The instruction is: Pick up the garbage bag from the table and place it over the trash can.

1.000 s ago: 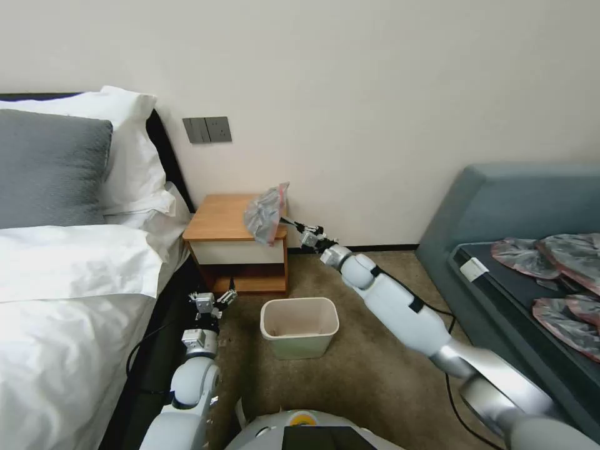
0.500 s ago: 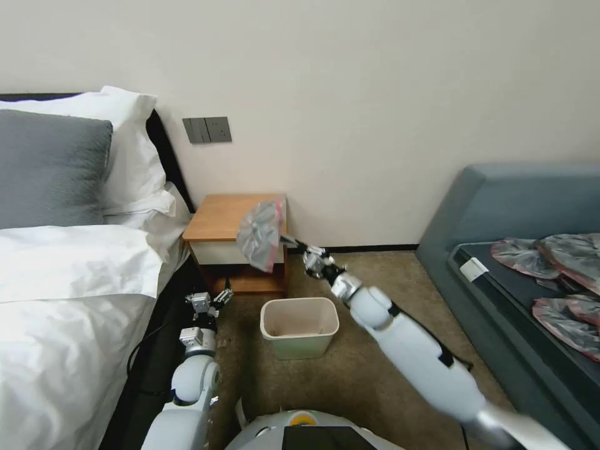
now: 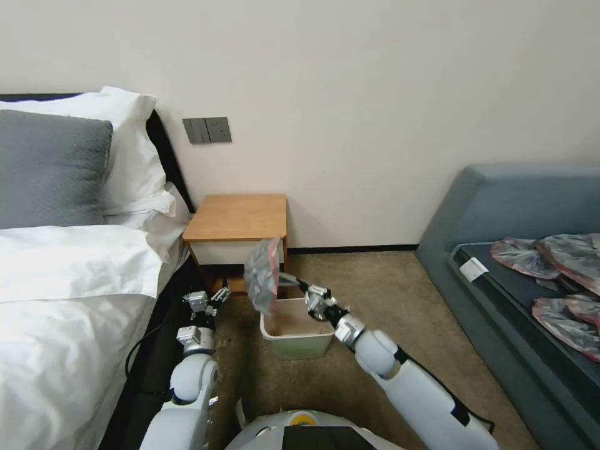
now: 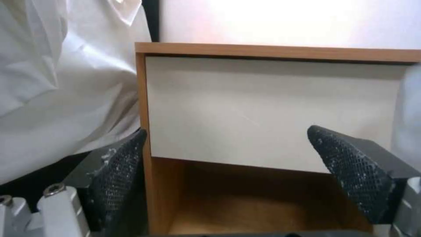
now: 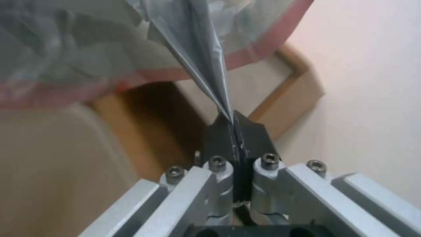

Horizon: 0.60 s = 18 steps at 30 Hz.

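Observation:
The garbage bag [image 3: 264, 275], crinkly grey with a pink-red rim, hangs in the air in front of the table [image 3: 237, 219], above the far left part of the cream trash can [image 3: 300, 338]. My right gripper [image 3: 292, 280] is shut on a pinched fold of it. In the right wrist view the right gripper [image 5: 232, 120] has its jaws pressed together on the bag [image 5: 110, 49]. My left gripper [image 3: 209, 299] stays low beside the bed, left of the trash can. In the left wrist view the left gripper [image 4: 226, 131] is open, facing the table's white drawer front [image 4: 272, 108], with nothing between its fingers.
A bed with white bedding [image 3: 62, 300] runs along the left. The grey-blue sofa [image 3: 519, 206] on the right carries several flattened bags [image 3: 562, 275]. Carpet lies open between the trash can and the sofa. A black cable [image 3: 140, 350] trails by the bed.
My right arm has drawn back from the table and come down, carrying the garbage bag off the tabletop to above the trash can. The left arm has barely shifted.

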Motion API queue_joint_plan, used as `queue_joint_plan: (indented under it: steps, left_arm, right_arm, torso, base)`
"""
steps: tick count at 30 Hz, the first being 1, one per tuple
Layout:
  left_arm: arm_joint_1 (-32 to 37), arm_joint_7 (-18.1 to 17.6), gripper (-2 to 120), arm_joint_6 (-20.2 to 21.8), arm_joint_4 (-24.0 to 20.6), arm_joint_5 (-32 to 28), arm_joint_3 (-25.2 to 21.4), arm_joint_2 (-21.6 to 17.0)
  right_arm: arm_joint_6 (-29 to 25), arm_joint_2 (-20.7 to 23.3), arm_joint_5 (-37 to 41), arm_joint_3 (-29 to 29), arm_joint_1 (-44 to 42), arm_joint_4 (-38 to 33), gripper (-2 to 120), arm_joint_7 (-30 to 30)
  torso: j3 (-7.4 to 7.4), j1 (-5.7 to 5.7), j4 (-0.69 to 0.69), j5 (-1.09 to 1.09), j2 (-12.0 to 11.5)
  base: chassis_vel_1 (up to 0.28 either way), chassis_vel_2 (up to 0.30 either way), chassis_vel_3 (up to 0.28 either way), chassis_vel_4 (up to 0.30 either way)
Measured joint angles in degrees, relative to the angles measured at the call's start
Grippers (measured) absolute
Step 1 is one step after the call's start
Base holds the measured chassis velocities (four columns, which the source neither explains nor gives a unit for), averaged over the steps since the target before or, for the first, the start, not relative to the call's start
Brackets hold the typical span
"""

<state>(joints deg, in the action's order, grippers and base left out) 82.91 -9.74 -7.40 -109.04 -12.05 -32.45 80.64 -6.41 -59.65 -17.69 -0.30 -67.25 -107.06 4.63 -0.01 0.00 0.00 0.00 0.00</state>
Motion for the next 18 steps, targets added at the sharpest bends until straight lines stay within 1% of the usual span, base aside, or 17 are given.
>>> queue_joint_plan:
  steps: [7, 11, 18]
  left_arm:
    - [-0.41, -0.01, 95, 0.02, 0.31, 0.01, 0.72, 0.07]
    - [-0.55, 0.11, 95, 0.07, 0.65, 0.27, 1.34, 0.23]
    - [-0.65, 0.33, 95, 0.09, 1.21, 0.85, 1.94, 0.28]
  right_arm:
    - [-2.1, 0.4, -2.77, 1.42, -6.8, -0.65, 0, 0.46]
    - [-2.79, 1.18, -3.2, 2.97, -8.79, -1.4, 0, 0.7]
    - [-2.82, 2.99, -2.33, 4.22, -9.82, -2.58, 0, 2.25]
  torso:
    - [0.0, 0.0, -0.01, 0.0, 0.0]
    - [0.0, 0.0, -0.01, 0.0, 0.0]
    - [0.0, 0.0, 0.0, 0.0, 0.0]
  base:
    - [0.0, 0.0, 0.0, 0.0]
    - [0.0, 0.0, 0.0, 0.0]
    - [0.0, 0.0, 0.0, 0.0]
